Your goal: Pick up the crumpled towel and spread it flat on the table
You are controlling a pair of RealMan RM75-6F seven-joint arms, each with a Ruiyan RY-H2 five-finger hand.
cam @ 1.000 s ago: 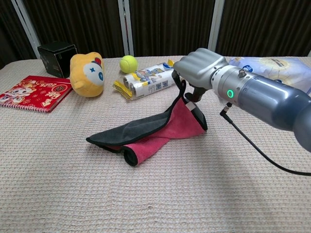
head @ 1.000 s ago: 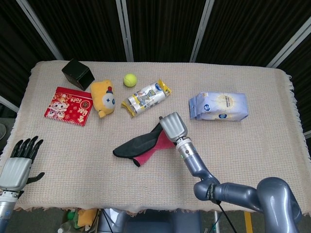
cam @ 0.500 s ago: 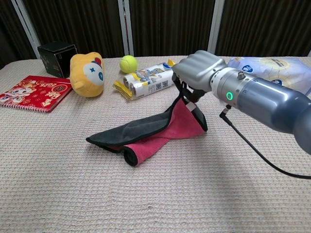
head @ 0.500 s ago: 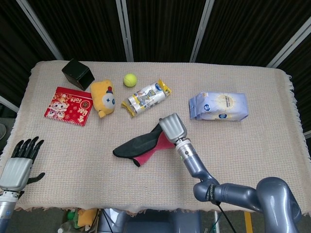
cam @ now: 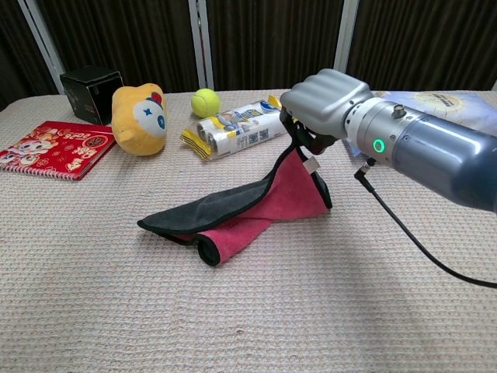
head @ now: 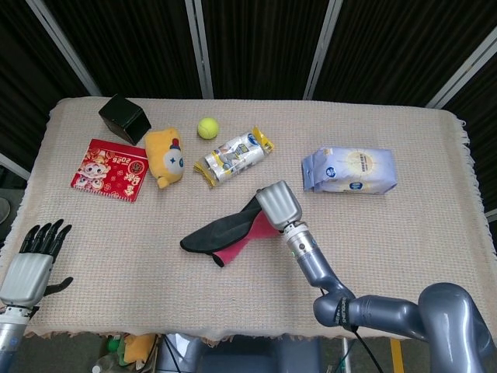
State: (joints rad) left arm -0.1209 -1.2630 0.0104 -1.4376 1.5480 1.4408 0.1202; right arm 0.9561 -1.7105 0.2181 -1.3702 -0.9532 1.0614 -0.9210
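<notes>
Chest view: towel [cam: 256, 208], soft black terry with a pink lining, is gripped at its raised corner by right hand [cam: 322, 101]; the rest is draped mid-frame on woven tablecloth [cam: 116, 311]. Left hand [head: 31, 260], lower left in head view, is held spread and empty.

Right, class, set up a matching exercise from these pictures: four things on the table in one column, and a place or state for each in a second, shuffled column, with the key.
Column one:
1. towel
2. ball
3. black box
4. left robot hand

Column two:
A. at the table's near left edge, holding nothing
B. one corner lifted by the right robot hand
C. far left corner of the table
D. between the yellow plush and the snack pack, further back

Pairs: 1-B, 2-D, 3-C, 4-A
</notes>
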